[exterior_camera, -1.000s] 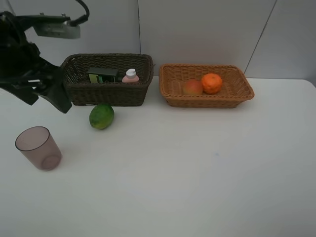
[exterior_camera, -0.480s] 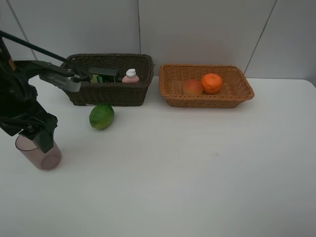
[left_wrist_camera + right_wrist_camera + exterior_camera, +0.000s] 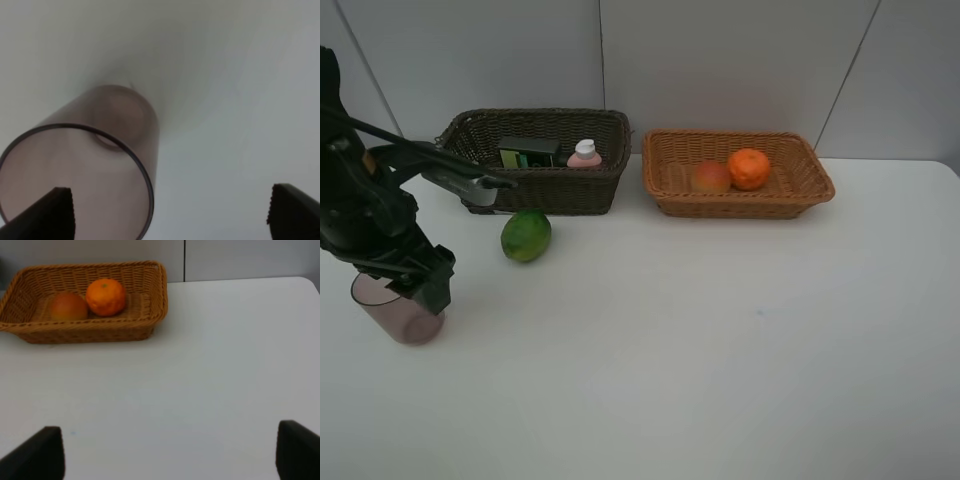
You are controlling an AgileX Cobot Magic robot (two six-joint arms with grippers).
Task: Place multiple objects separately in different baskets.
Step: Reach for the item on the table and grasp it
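I seem to be working in a robotics test lab: a plain white bench (image 3: 740,360) spreads beneath my left pincer (image 3: 408,285), seamed grey wall panels (image 3: 720,60) rise beyond it, with a dark basket (image 3: 545,188) and a tan basket (image 3: 745,206) staged before them.

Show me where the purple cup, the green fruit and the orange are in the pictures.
purple cup (image 3: 405,322): exterior high view, on its lower side wall.
green fruit (image 3: 526,235): exterior high view, on the middle of its skin.
orange (image 3: 105,297): right wrist view, on the middle of its front.
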